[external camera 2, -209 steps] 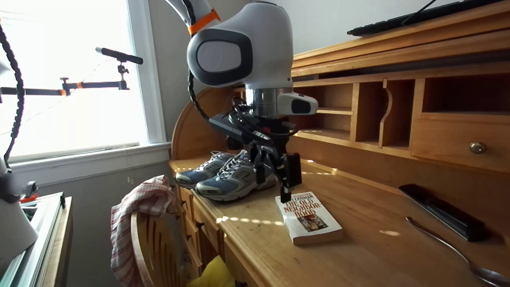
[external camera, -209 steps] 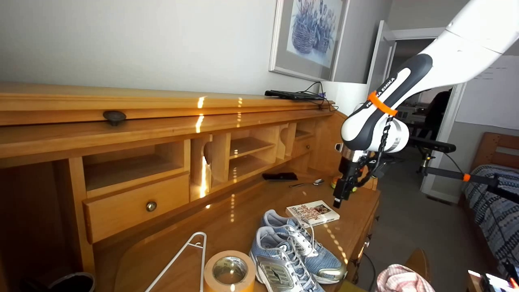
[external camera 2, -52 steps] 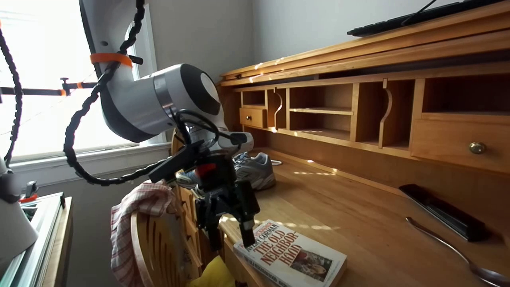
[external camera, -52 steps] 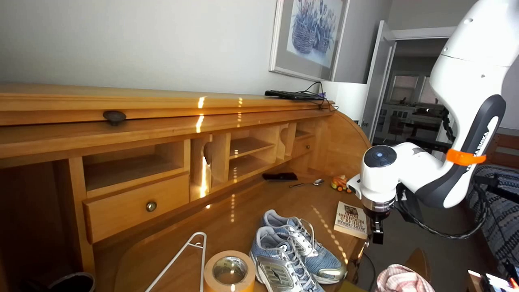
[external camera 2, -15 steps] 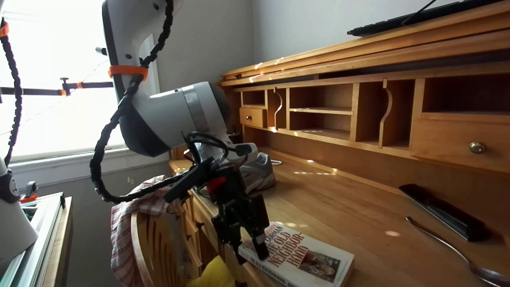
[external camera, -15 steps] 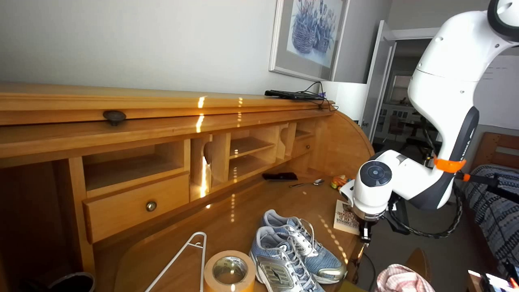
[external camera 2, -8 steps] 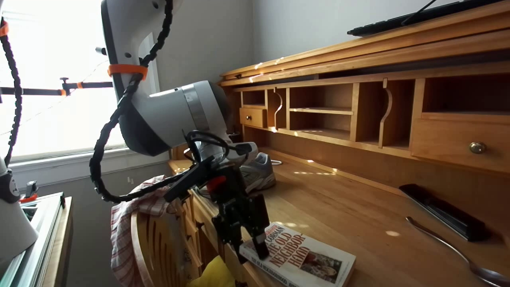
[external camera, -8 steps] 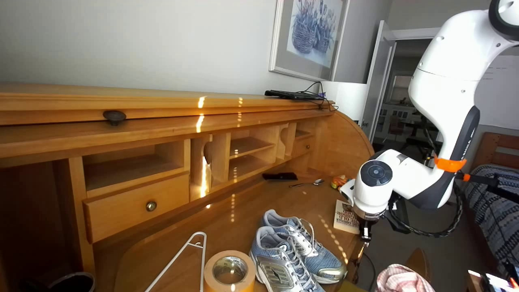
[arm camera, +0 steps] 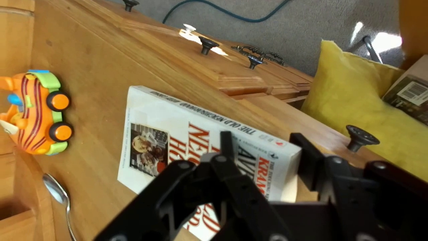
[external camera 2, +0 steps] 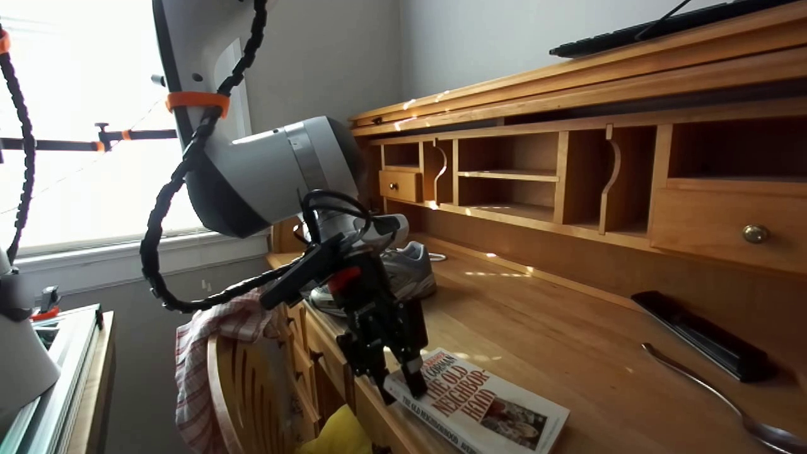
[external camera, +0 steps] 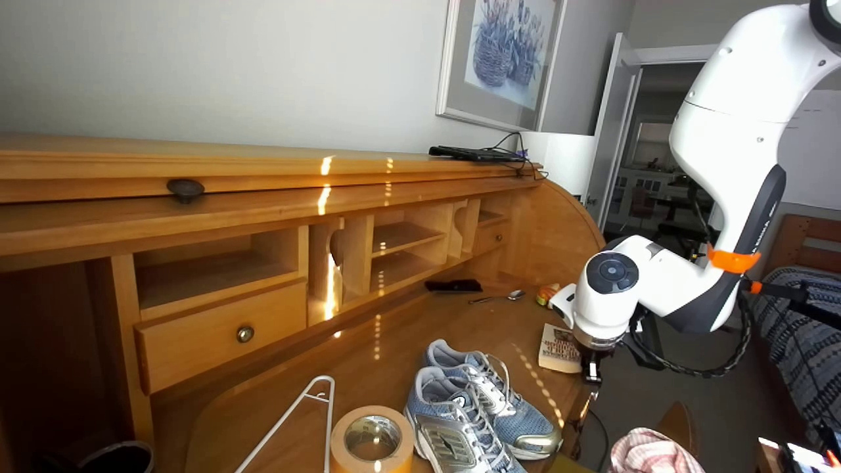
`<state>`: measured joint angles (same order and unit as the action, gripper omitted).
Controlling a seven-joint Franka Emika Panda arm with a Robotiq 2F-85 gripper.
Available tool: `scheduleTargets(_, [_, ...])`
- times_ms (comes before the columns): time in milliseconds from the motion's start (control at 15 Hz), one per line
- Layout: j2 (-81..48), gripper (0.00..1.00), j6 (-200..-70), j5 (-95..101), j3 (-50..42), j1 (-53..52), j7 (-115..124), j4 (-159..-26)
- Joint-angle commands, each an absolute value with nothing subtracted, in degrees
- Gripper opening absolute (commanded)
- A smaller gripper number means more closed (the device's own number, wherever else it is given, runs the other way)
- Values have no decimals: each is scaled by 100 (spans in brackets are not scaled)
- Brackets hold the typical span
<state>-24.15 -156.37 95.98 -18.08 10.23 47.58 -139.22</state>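
A white paperback book (external camera 2: 470, 397) with red lettering lies on the desk by its front edge. In the wrist view its cover (arm camera: 147, 110) faces up, and the spine runs along the desk edge. My gripper (arm camera: 262, 137) straddles one end of the book with its jaws apart. One finger (arm camera: 226, 145) is over the cover. The other finger (arm camera: 306, 160) stands just past the book's end corner, very near or touching it. In an exterior view the gripper (external camera 2: 402, 392) points down and tilted at that end. The exact contact of the fingertips is hard to tell.
An orange toy car (arm camera: 36, 113) and a spoon (arm camera: 57, 189) lie near the book. A long black object (external camera 2: 703, 337) rests by the cubbies. Sneakers (external camera: 473, 410), a tape roll (external camera: 341, 447) and a hanger (external camera: 282, 424) are farther along. Drawer knobs (arm camera: 359, 137) and a yellow cushion (arm camera: 351, 90) lie beyond the desk edge.
Over the last second the jaws have drawn closer together, the gripper has risen slightly, and the book has shifted slightly. Compared with the oldest frames, the book has moved away from the sneakers.
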Motion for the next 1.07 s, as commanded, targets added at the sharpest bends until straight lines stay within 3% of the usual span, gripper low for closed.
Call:
scheduleTargets(0, [-2267,21,-15972,9489,-1816,1134,4379,-14094])
scheduleTargets(1000, [-1881,17,-17230,9334,-1908,1546,3477,-14154])
